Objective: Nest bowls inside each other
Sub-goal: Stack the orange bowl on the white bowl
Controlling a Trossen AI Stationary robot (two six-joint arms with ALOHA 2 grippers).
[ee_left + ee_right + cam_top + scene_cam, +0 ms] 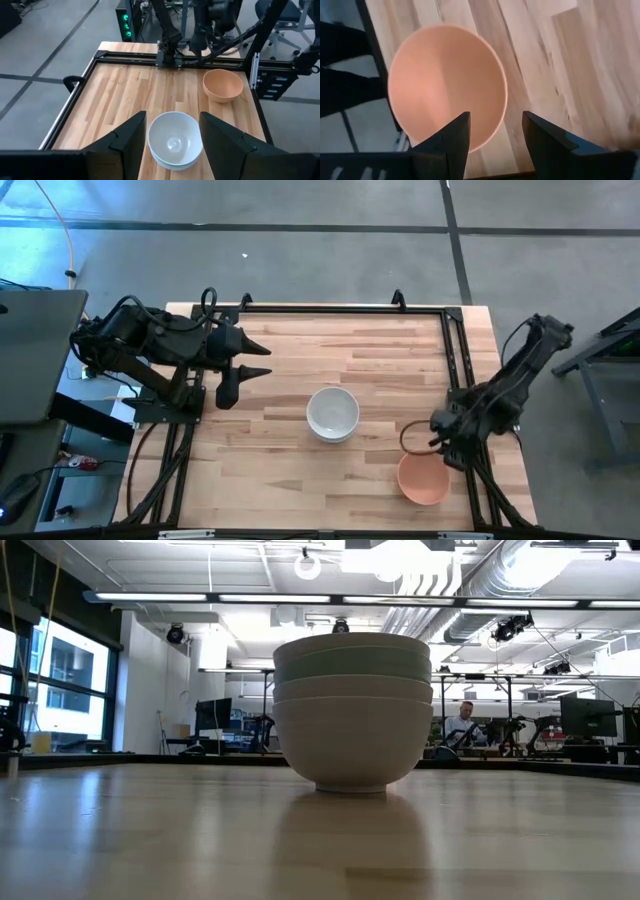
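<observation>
- Salmon-orange bowl [423, 480] sits alone near the table [270, 460] edge, to the right of the stack of bowls [332, 414], which is your landmark at mid-table.
- Your right gripper [493, 131] hangs over that bowl's rim, fingers spread (nothing pinched).
- Your left gripper [252, 362] waits left of the stack, well apart, fingers spread too.
- You can see a pale green bowl [352, 664] within the stack.

A light wooden table [270, 430] carries a nested bowl stack [332, 414] and a salmon-orange bowl [423, 480].
</observation>
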